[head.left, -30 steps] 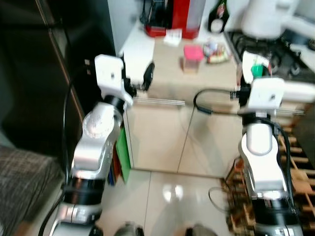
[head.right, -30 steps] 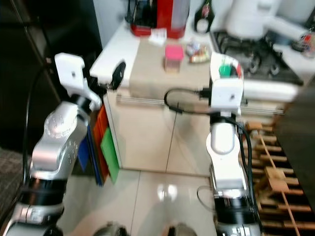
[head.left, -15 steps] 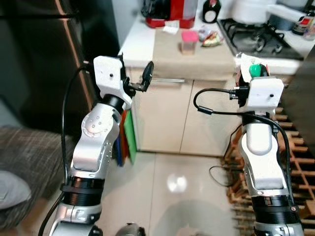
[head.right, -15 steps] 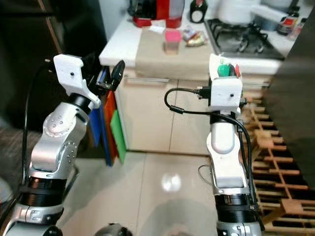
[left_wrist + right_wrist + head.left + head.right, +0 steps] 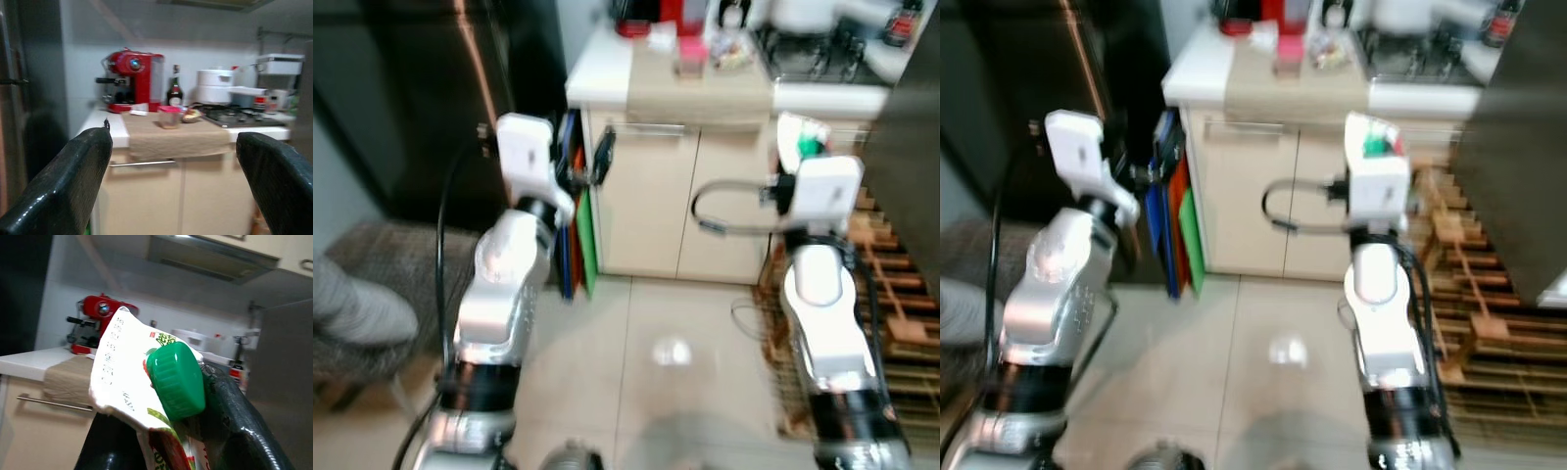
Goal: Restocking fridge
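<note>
My right gripper (image 5: 171, 431) is shut on a white juice carton (image 5: 122, 362) with a green screw cap (image 5: 176, 379), held upright at chest height; the same carton (image 5: 803, 142) rises above the right wrist. My left gripper (image 5: 173, 139) is open and empty, raised and pointing towards the kitchen counter (image 5: 607, 73). A tall dark fridge front (image 5: 411, 88) with a copper-coloured strip stands to my left, door closed. Both arms are well back from the counter, over the tiled floor.
On the counter stand a red coffee machine (image 5: 132, 81), a pink-lidded tub (image 5: 169, 116) and a hob (image 5: 813, 54). Coloured boards (image 5: 579, 245) lean between fridge and cabinet. A wooden rack (image 5: 891, 313) is at right, a grey shape (image 5: 352, 313) at left.
The whole picture has shifted: the camera has drawn back, so the counter sits farther off and more floor shows. Both arms keep their pose, and the carton stays in the right gripper.
</note>
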